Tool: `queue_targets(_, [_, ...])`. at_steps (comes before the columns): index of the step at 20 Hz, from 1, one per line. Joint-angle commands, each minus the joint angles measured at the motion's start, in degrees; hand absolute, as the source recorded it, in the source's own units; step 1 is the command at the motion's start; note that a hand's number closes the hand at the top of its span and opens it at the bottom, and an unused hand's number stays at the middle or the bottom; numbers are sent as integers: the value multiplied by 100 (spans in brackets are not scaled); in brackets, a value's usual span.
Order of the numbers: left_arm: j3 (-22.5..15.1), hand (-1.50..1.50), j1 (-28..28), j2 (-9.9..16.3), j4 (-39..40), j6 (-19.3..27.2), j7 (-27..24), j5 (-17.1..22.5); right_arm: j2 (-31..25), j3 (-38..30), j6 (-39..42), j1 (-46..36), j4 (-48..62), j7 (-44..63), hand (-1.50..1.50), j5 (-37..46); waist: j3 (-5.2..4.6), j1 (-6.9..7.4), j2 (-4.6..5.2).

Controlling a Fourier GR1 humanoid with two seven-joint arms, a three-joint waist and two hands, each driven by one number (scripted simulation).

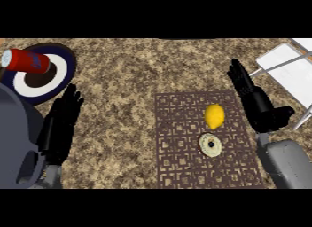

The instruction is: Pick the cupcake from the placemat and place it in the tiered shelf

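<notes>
Cupcake [211, 145] mid-placemat [178, 168] — lemon [214, 116] just beyond; right hand [257, 99] beside.

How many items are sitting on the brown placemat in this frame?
2. A yellow lemon lies near the middle of the placemat, and the cupcake sits just below it, nearer the robot. Nothing looks hidden.

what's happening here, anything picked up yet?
Nothing is held yet. The cupcake sits on the brown placemat, just below a lemon. The right hand is open beside the placemat's right edge, fingers straight, short of the white tiered shelf at upper right. The left hand is open at the left. A red can lies on a dark plate at upper left.
</notes>
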Motion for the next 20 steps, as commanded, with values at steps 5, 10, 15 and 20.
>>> queue_targets(5, [457, 0, 637, 389, 862, -198, 607, 273, -1062, -1104, -1249, 1157, -1074, 145, 150, 548, 139, -265, -168])
queue_targets(10, [538, 0, 748, 482, 1097, -558, 743, 556, -1233, -1628, -1894, 2528, -460, 1141, 150, 631, 149, -198, -111])
queue_targets(15, [528, 0, 615, 449, 1347, -922, 612, 550, -1117, -1601, -1438, 4282, -2277, 396, -150, 468, 159, 90, -96])
queue_targets(20, [758, 0, 345, 567, 1624, -1090, 681, 670, -1767, -1527, -573, 4973, -3832, 1001, -150, 197, 150, 72, -96])
